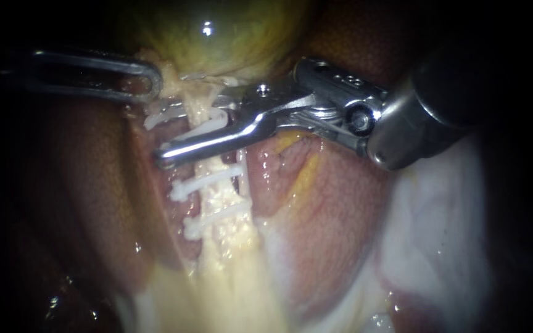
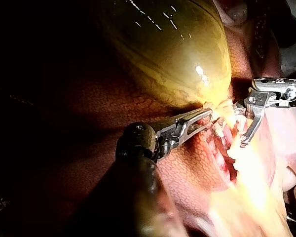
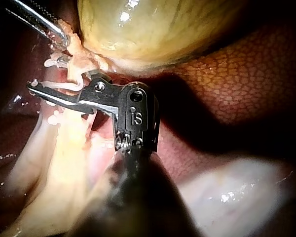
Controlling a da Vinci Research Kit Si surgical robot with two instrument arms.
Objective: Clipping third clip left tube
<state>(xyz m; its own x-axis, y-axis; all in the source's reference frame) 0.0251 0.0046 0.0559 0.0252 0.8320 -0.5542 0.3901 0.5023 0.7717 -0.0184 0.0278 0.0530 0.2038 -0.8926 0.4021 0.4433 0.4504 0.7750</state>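
A pale yellow tube (image 1: pixel 223 197) runs down from the green gallbladder (image 1: pixel 217 37). Two white clips (image 1: pixel 208 182) (image 1: pixel 217 216) sit across it. Above them my right instrument (image 1: pixel 174 132) straddles the tube; its jaws stand apart and hold a third white clip (image 1: pixel 211 123) around it. The long lower jaw crosses in front of the tube, and tissue partly hides the upper one. My left instrument (image 1: pixel 152 83) is shut on pale tissue at the gallbladder's neck. The right wrist view shows the clip (image 3: pixel 59 86) lying along the lower jaw.
Reddish-brown liver (image 1: pixel 81 172) lies on both sides of the tube. Pink tissue with a yellow streak (image 1: pixel 303 179) sits to its right, and whitish tissue (image 1: pixel 439 216) beyond that. The right instrument's wide shaft (image 1: pixel 427 105) fills the upper right.
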